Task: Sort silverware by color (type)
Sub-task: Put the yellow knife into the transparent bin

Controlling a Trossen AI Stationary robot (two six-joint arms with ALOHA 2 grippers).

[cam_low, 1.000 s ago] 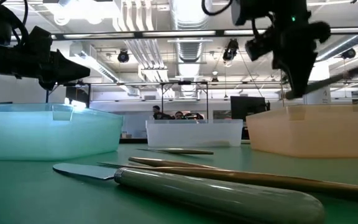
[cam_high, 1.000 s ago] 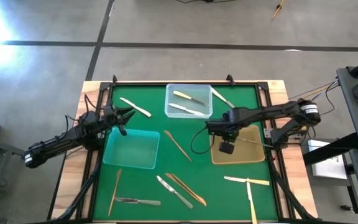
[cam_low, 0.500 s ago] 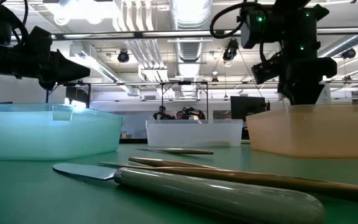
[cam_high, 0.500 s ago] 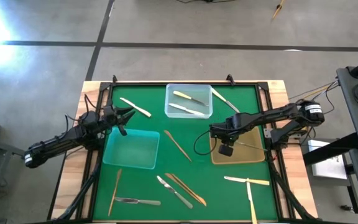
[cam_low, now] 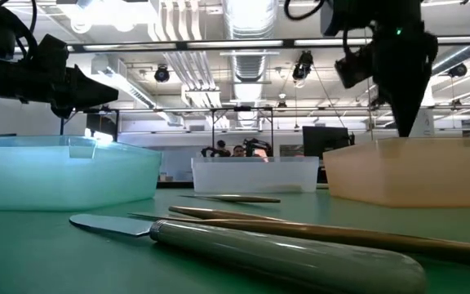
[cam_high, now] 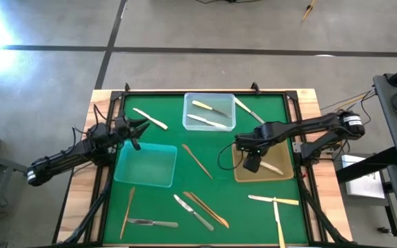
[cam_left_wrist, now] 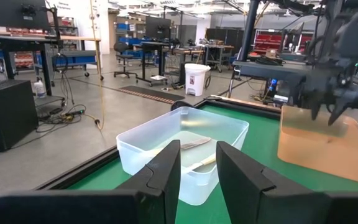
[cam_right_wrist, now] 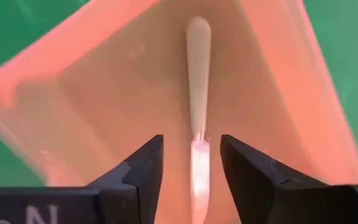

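My right gripper (cam_high: 259, 153) points down over the orange tray (cam_high: 281, 176), open. A cream-white utensil (cam_right_wrist: 197, 74) lies on the tray's floor and runs between the two fingertips (cam_right_wrist: 192, 163) without touching them. The clear tray (cam_high: 190, 103) at the far middle holds two utensils (cam_high: 209, 121). The teal tray (cam_high: 145, 164) stands to the left. More silverware lies loose on the green mat: gold pieces (cam_high: 196, 160), silver ones (cam_high: 193, 211) and cream ones (cam_high: 273, 200). My left gripper (cam_high: 143, 126) waits open and level near the far left, with nothing between its fingers (cam_left_wrist: 197, 168).
A cream utensil (cam_high: 150, 118) lies by my left gripper, and a silver one (cam_high: 247, 109) lies right of the clear tray. A gold utensil (cam_high: 127, 210) and a silver one (cam_high: 152, 222) lie near the front left. The mat has a raised black frame (cam_high: 116, 103).
My right gripper has opened over the orange tray and let go of the cream-white utensil, which has dropped onto the tray's floor. Its wrist has rolled a little.
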